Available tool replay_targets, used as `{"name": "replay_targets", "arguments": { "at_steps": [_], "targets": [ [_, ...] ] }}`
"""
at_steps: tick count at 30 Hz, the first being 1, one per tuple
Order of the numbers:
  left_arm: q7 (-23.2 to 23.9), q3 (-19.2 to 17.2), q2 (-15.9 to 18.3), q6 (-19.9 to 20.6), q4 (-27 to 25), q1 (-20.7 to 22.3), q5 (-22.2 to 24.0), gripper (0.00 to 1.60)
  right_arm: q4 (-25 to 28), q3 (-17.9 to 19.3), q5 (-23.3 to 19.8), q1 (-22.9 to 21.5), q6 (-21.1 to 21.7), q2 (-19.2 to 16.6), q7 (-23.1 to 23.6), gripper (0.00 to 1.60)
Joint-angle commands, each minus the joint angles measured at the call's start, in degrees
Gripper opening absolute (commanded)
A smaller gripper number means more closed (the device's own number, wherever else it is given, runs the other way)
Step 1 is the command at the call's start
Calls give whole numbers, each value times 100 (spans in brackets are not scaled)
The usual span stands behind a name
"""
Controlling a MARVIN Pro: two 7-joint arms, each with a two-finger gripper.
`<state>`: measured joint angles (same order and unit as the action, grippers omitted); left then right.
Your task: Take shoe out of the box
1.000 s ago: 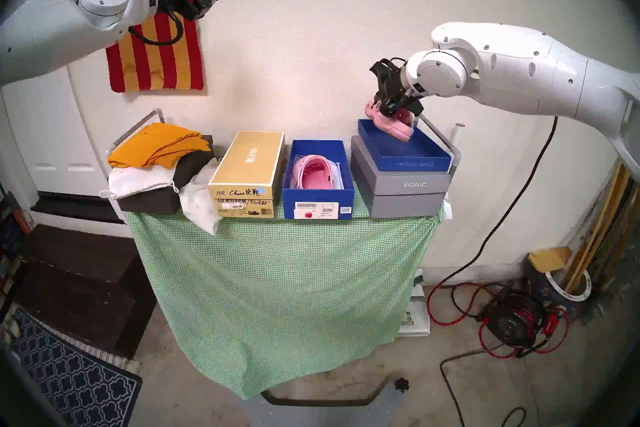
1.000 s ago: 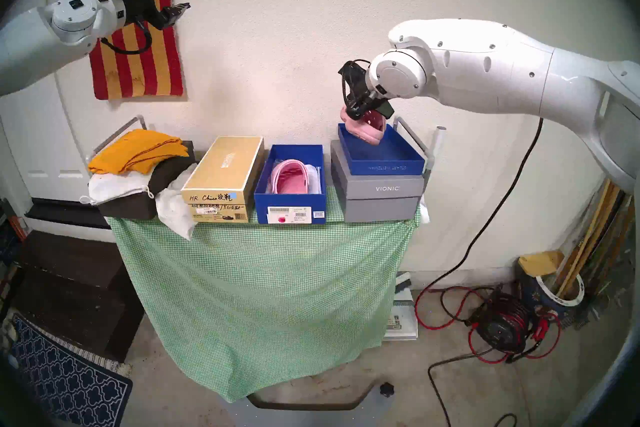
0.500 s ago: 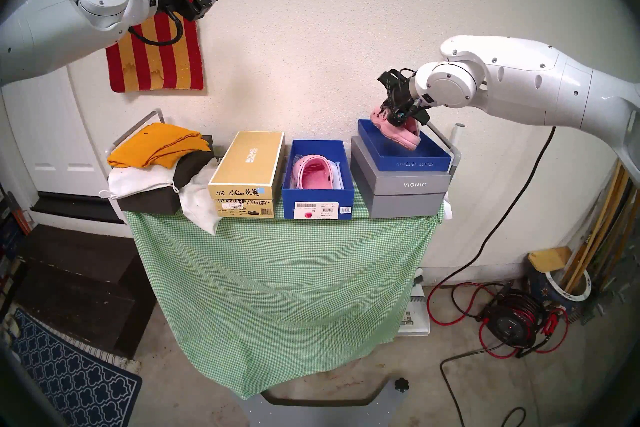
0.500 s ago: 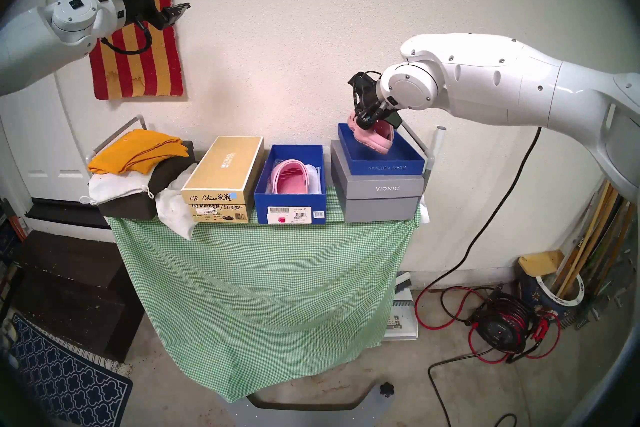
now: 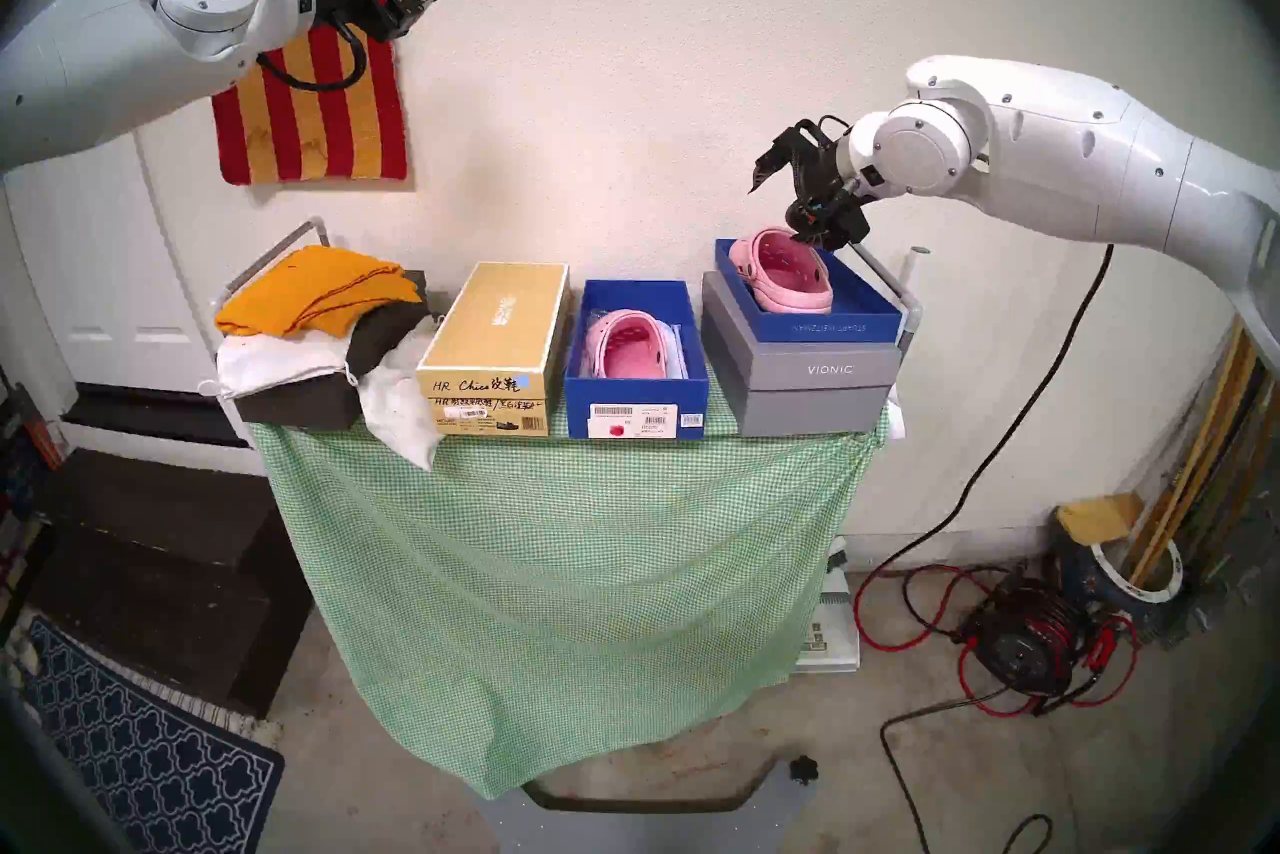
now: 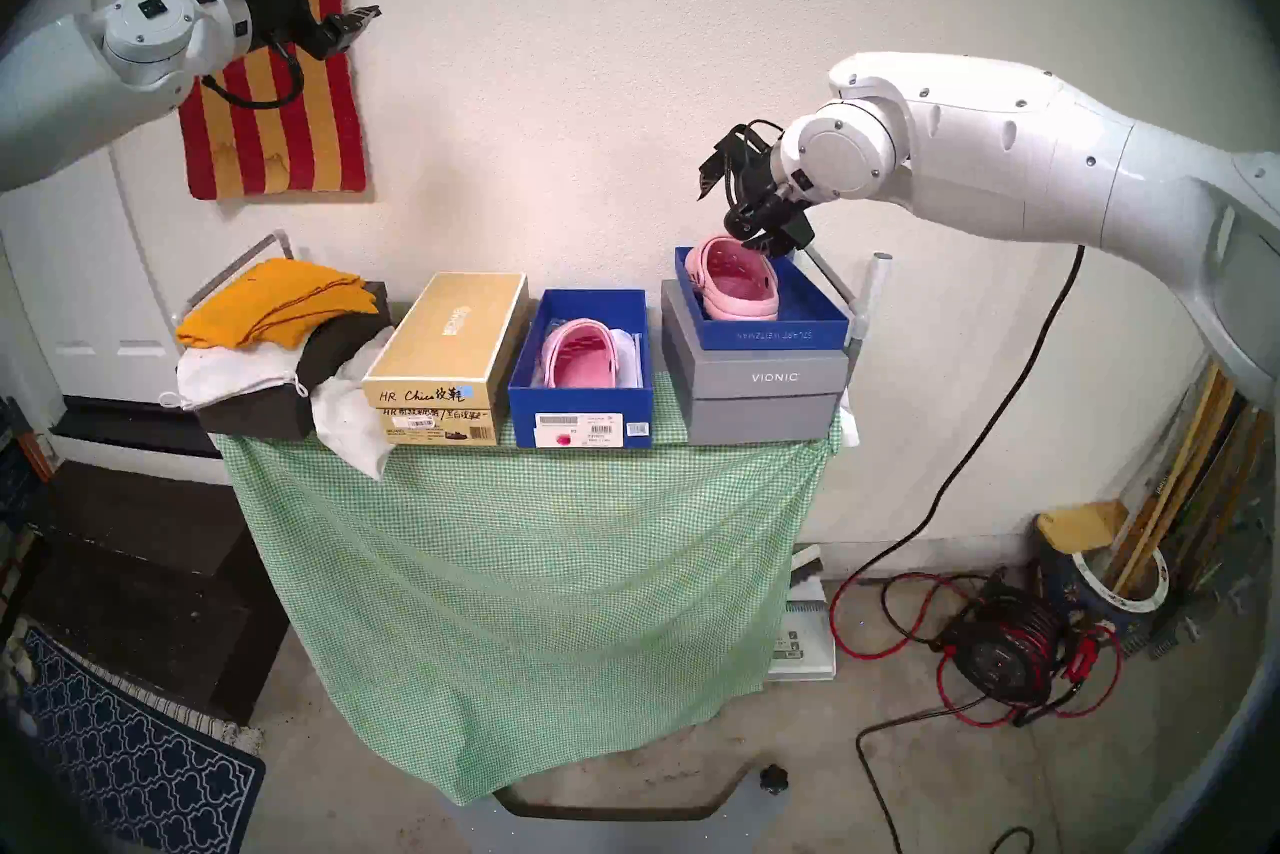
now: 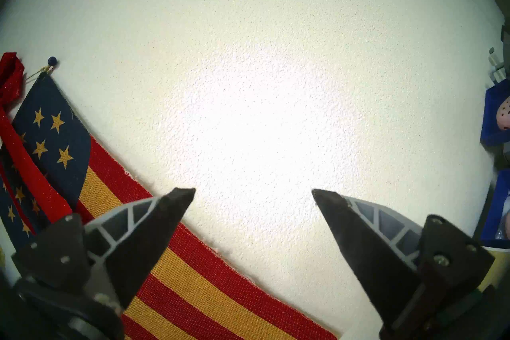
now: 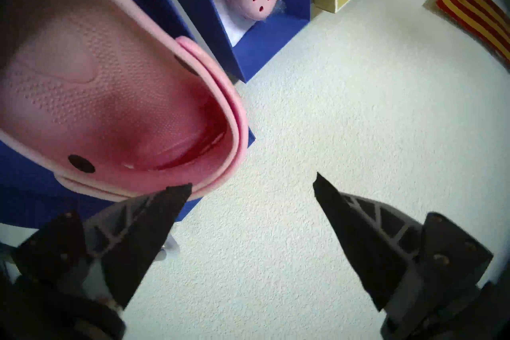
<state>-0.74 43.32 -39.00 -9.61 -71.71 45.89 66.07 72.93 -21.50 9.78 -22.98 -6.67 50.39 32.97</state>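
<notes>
The deep royal-blue box (image 5: 634, 389) (image 6: 580, 401) stands mid-table with its labelled end toward me and holds one pink clog (image 5: 623, 346) (image 6: 578, 355). A second pink clog (image 5: 786, 274) (image 6: 738, 284) (image 8: 96, 82) lies sole-down in the shallow blue lid (image 5: 831, 326) on the grey box. My right gripper (image 5: 776, 215) (image 6: 724, 220) (image 8: 254, 179) is open and empty, just above that clog's far end, one fingertip (image 8: 176, 193) near its rim. My left gripper (image 5: 419, 0) (image 7: 254, 190) is open and empty, high up by the wall.
The lid rests on a grey VIONIC box (image 5: 803, 388) at the right. A gold box (image 5: 495, 340) stands left of the blue box, then a pile of cloths (image 5: 318, 333). A green checked cloth (image 5: 554, 554) drapes the table. A striped flag (image 5: 312, 104) hangs behind the left arm.
My right gripper has opened and let go of the pink clog, which now lies flat in the shallow lid. The gripper has risen slightly. The left arm has not moved.
</notes>
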Motion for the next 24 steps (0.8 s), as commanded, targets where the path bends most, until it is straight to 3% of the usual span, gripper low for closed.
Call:
{"name": "replay_targets", "arguments": {
  "at_steps": [1, 4, 9, 24],
  "targets": [
    [2, 1, -13, -1, -7, 3, -13, 160, 64, 271, -352, -100, -13, -268, -93, 160],
    [3, 0, -13, -1, -7, 2, -10, 160, 203, 623, -498, -49, 293, -542, -583, 160],
    [3, 0, -13, -1, -6, 2, -9, 160, 610, 1136, -879, 249, 738, -812, -949, 160],
    [3, 0, -13, -1, -6, 2, -6, 160, 1325, 2018, -2178, 1361, 1925, -1356, -2468, 160]
  ]
}}
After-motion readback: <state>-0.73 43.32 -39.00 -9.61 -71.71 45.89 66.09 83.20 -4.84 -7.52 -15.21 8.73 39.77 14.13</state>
